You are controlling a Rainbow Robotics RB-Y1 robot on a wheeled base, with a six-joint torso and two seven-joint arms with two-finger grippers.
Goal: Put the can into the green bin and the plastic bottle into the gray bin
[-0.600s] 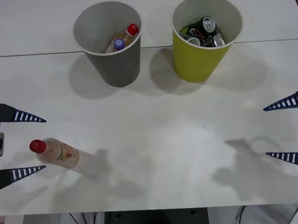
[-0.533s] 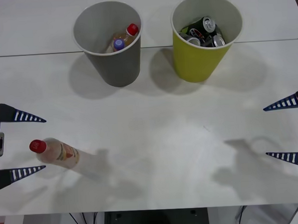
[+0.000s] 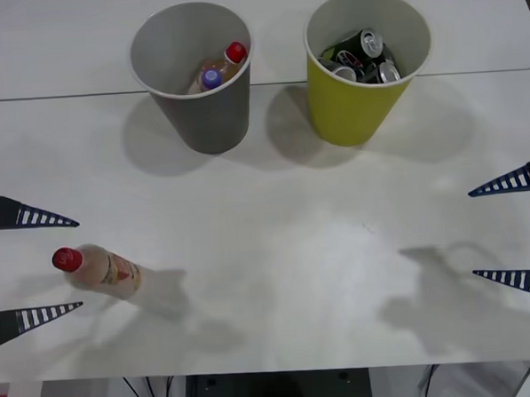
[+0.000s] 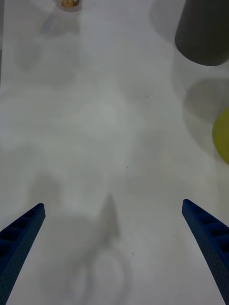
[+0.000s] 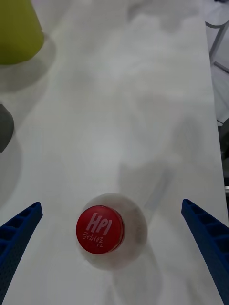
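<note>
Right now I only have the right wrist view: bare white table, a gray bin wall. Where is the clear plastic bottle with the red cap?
Observer: The clear plastic bottle with the red cap stands upright near the table's front left corner, between the open fingers of the left gripper.
Operator: Is the left gripper touching it?
Observer: No. In the left wrist view the red cap sits between the fingers with a gap on both sides.
Operator: What is in the bins?
Observer: The gray round tapered bin holds two bottles; the yellow-green round bin holds cans. The right gripper waits open at the table's right edge.
</note>
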